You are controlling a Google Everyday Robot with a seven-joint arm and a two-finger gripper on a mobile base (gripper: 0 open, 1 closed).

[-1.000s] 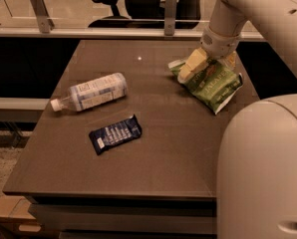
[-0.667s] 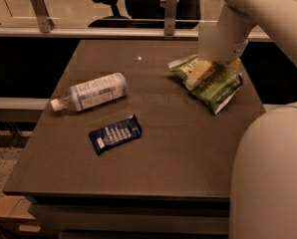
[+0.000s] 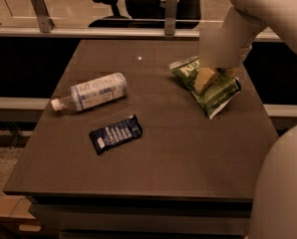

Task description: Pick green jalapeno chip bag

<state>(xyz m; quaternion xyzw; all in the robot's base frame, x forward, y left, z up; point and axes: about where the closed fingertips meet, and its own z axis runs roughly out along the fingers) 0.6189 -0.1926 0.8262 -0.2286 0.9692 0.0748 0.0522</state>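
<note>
The green jalapeno chip bag lies on the brown table at its far right, crinkled, with white lettering showing at its upper left end. My gripper hangs from the white arm that comes down from the top right. It is low over the middle of the bag and touches its top. The arm's wrist hides part of the bag's upper edge. The bag still rests on the table.
A clear bottle with a white label lies on its side at the left. A small dark blue wrapper lies near the middle front. The robot's white body fills the lower right. A rail with posts runs behind the table.
The arm has moved a little right and down over the bag. The bag has shifted a little; the bottle and wrapper have not moved.
</note>
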